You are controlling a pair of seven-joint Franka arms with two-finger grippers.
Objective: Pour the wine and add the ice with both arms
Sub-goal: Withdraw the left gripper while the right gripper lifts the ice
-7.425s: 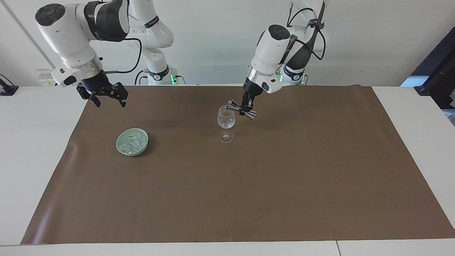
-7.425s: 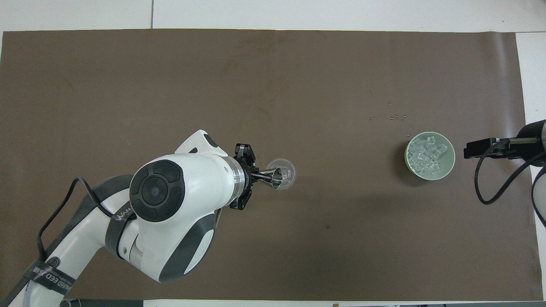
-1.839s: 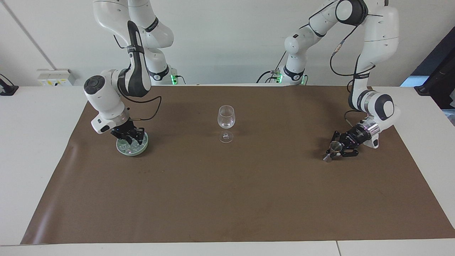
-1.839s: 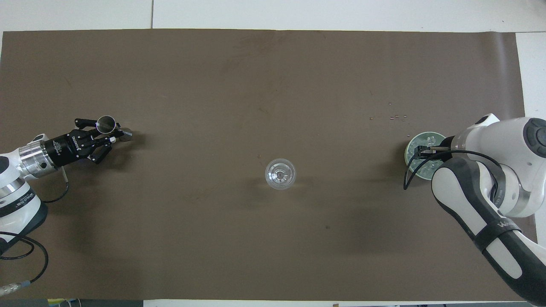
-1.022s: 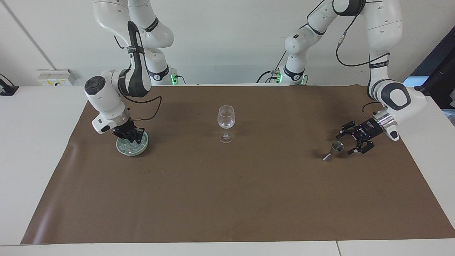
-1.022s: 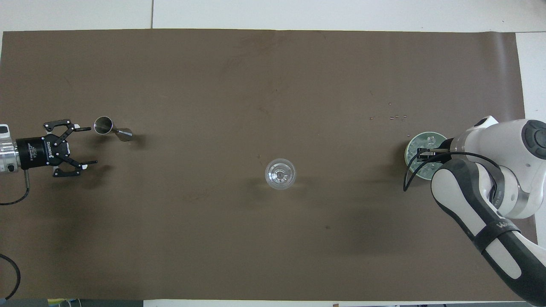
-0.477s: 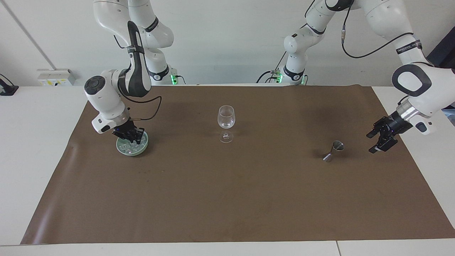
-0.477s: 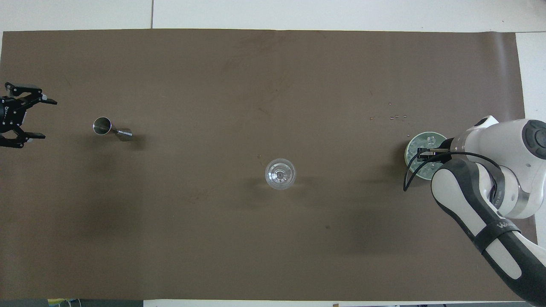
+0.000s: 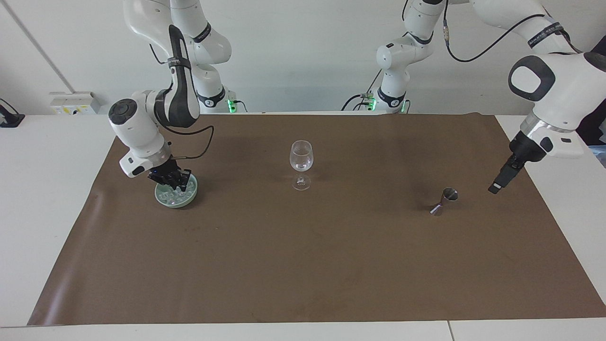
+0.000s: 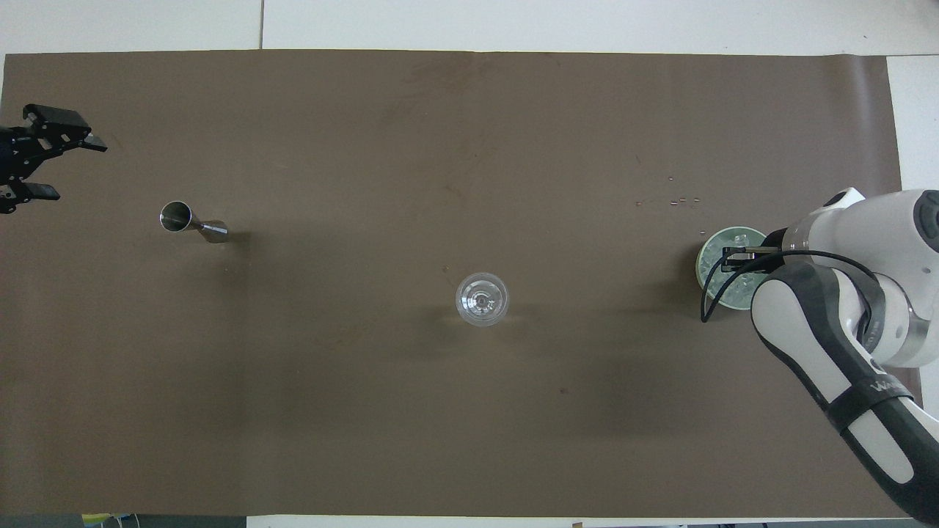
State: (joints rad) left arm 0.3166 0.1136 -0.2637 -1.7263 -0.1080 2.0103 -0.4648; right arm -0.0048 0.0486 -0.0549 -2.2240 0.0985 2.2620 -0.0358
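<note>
The right gripper is down in the green bowl, its fingers pressed together among the ice; whether it pinches a cube, I cannot tell. The glass stands in the middle of the mat, with no ice to be seen in it. The metal measuring cup stands set down, so pouring looks done. The left gripper hangs spread and empty. 1 job is left: ice.

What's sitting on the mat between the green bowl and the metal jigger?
Only the stemmed glass, standing upright; the overhead view shows it between the bowl and jigger.
</note>
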